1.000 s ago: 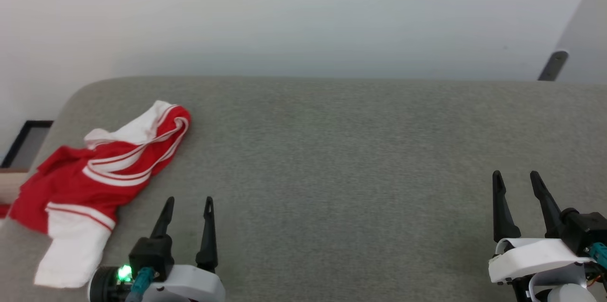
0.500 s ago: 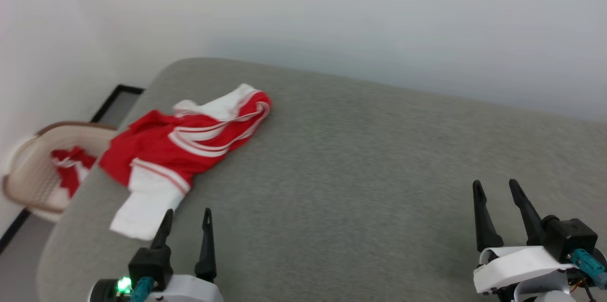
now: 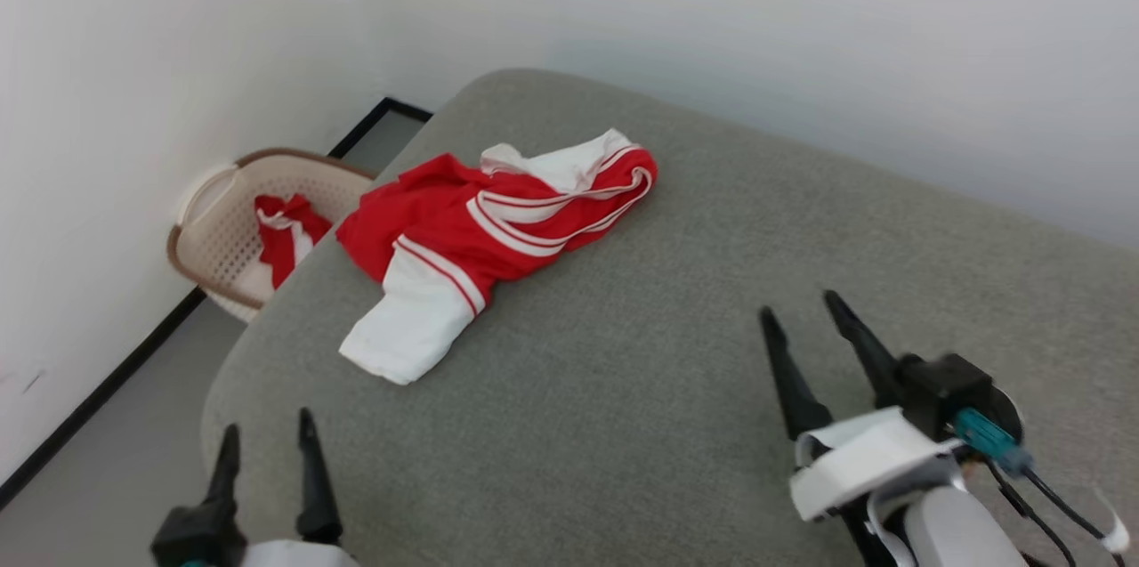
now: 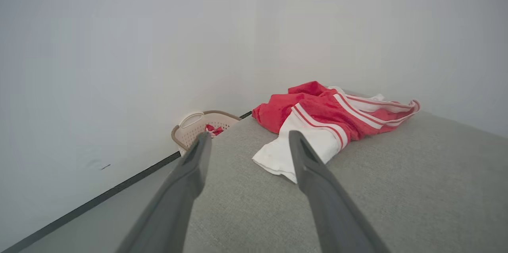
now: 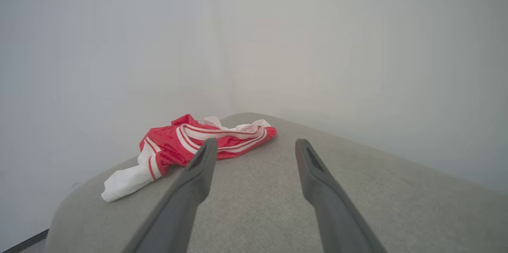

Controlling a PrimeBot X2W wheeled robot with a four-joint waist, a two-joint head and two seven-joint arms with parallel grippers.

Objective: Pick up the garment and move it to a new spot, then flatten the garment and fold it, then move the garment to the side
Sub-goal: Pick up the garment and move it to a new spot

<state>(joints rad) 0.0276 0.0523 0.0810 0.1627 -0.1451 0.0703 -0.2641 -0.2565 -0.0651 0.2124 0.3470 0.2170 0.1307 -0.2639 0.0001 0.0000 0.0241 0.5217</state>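
The garment [image 3: 485, 233] lies crumpled near the far left corner of the grey padded table [image 3: 676, 353], red with white sleeves and striped trim; one white sleeve points toward me. It also appears as the garment [image 4: 329, 120] in the left wrist view and the garment [image 5: 186, 145] in the right wrist view. My left gripper [image 3: 269, 432] is open at the lower left, over the table's near left edge and short of the sleeve. My right gripper [image 3: 799, 307] is open at the lower right, well to the right of the garment. Both are empty.
A beige laundry basket [image 3: 222, 229] with another red and white cloth in it stands on the floor left of the table, against the white wall. The same basket [image 4: 198, 124] appears beyond my left fingers. The table's rounded left edge drops to grey floor [image 3: 116, 451].
The head camera has swung left, so the garment and table shifted right in view and the basket came into sight. The garment itself lies as before. Both grippers stay open.
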